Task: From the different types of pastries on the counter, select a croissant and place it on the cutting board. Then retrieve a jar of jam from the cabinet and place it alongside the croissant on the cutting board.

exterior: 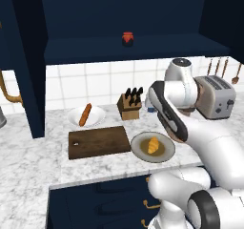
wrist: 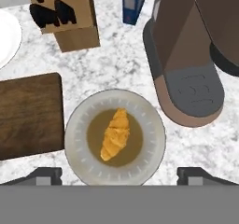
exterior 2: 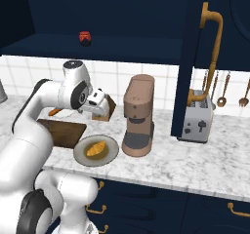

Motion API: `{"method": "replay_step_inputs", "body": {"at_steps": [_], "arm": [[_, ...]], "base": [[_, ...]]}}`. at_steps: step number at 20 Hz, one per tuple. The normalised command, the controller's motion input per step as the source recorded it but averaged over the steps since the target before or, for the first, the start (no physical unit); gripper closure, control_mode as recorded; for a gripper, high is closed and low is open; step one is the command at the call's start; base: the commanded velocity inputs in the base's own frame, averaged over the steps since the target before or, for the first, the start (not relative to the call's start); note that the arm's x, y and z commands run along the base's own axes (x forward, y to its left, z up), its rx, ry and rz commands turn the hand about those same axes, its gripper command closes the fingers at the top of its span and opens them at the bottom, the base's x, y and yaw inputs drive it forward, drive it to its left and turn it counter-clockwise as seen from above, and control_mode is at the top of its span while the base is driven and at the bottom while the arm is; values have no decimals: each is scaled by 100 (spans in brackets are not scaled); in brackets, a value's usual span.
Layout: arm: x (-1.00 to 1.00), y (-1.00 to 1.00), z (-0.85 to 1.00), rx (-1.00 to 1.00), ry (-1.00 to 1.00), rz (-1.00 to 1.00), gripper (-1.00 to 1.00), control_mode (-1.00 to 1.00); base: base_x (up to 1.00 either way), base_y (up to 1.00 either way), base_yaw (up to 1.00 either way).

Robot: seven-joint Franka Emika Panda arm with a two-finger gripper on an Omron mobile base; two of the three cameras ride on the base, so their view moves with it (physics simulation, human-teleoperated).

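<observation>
The golden croissant lies on a round grey plate on the marbled counter. My gripper hovers well above it, open, with nothing between its fingertips; it also shows above the plate from the right base. The dark wooden cutting board lies flat just left of the plate and is bare. The long orange-brown pastry rests on a white plate behind the board. The jar of jam stands on the open shelf of the navy cabinet.
A knife block stands behind the board. A brown coffee machine sits right beside the croissant's plate, with a red-and-blue box behind it. A toaster is farther right. An open navy cabinet door hangs at the right.
</observation>
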Motion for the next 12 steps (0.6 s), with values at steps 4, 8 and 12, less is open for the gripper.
{"method": "replay_step_inputs", "body": {"at_steps": [4, 8, 12], "arm": [[-11, -4, -73, 0, -5, -23, -100, -100], [-1, -2, -85, 0, -1, -15, -100, -100], [0, 0, -77, 0, 0, -10, -100, -100]], "base": [[0, 0, 0], [0, 0, 0], [0, 0, 0]]}}
